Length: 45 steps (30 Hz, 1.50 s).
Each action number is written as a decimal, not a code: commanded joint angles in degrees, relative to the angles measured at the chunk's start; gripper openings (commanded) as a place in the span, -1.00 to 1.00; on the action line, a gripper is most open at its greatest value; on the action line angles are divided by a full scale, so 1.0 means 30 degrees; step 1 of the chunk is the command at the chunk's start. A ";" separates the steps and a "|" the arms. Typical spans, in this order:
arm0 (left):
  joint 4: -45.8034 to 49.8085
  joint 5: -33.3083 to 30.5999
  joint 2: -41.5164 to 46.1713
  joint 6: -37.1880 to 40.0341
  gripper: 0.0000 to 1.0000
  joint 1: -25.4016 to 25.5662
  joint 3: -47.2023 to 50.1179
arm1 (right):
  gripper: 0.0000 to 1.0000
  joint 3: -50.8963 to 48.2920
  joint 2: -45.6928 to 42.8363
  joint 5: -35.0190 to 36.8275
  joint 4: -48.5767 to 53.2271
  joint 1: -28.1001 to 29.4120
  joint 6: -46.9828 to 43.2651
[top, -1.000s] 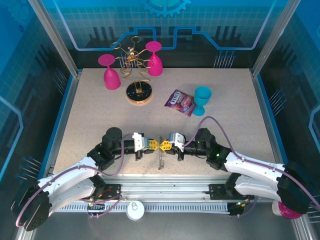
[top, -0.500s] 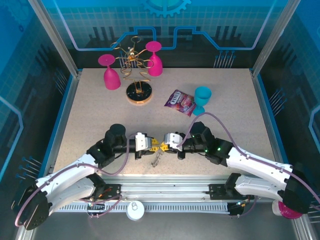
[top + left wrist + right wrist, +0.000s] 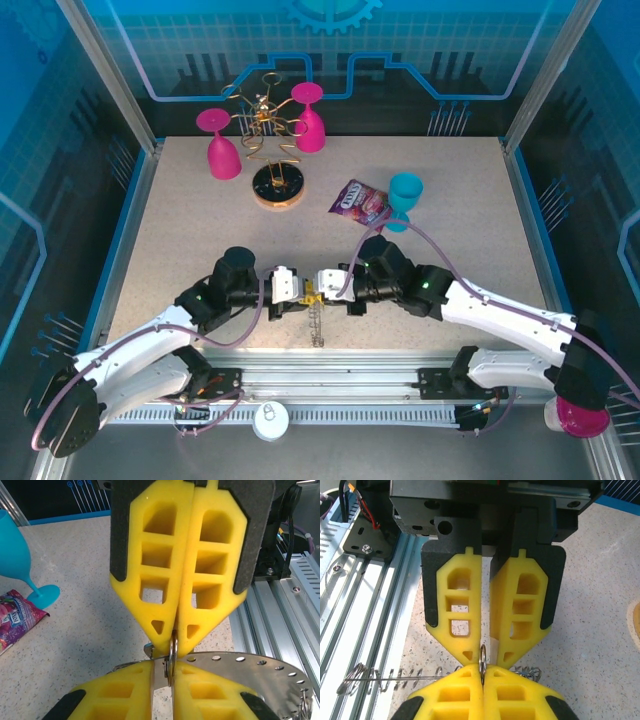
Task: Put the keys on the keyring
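The keyring [image 3: 250, 672] [image 3: 318, 322] is a flat grey metal disc with holes along its rim. It hangs edge-on below the two grippers and shows as a thin line with wire loops [image 3: 395, 682]. My right gripper [image 3: 482, 670] is shut on a small wire loop [image 3: 482, 657] of the keyring. My left gripper [image 3: 162, 667] meets it tip to tip, jaws a narrow gap apart, with the same wire loop [image 3: 171, 655] standing in that gap. Both meet near the table's front: left gripper [image 3: 303, 293], right gripper [image 3: 316, 290]. The keys are hidden.
A teal goblet [image 3: 404, 195] and a purple snack packet [image 3: 360, 205] lie behind the right arm. Two pink goblets [image 3: 218, 145] [image 3: 310, 118] flank a gold wire stand on a round wooden base [image 3: 277, 187] at the back. The aluminium rail [image 3: 280, 620] runs close by.
The left jaws have gone from shut to slightly apart. The right arm has pushed left, shifting the meeting point left. The keyring swung and now hangs straight down.
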<state>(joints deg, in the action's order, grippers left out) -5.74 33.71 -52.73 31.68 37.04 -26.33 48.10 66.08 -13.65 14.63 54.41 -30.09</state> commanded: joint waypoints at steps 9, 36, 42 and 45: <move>-0.0947 0.0774 0.0231 0.0358 -1.00 0.0049 -0.0369 | -1.00 0.1105 0.0444 0.0875 0.0778 0.0596 -0.0275; -0.3565 0.1463 0.1070 -0.0101 -1.00 0.0076 0.1040 | -0.66 -0.4533 -0.2693 -0.3536 -0.7354 -0.2086 0.5752; -0.3568 0.1454 0.1107 -0.0043 -1.00 0.0055 0.1030 | -0.86 -0.4956 -0.3778 -0.2891 -0.5957 -0.2142 0.5737; -0.3589 0.1447 0.1110 -0.0015 -1.00 0.0053 0.1017 | -0.91 -0.5084 -0.4051 -0.3037 -0.5861 -0.2149 0.5972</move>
<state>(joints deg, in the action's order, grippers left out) -14.48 35.88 -50.50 31.48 37.04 -23.83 33.74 55.16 -23.77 -4.27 48.31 -12.91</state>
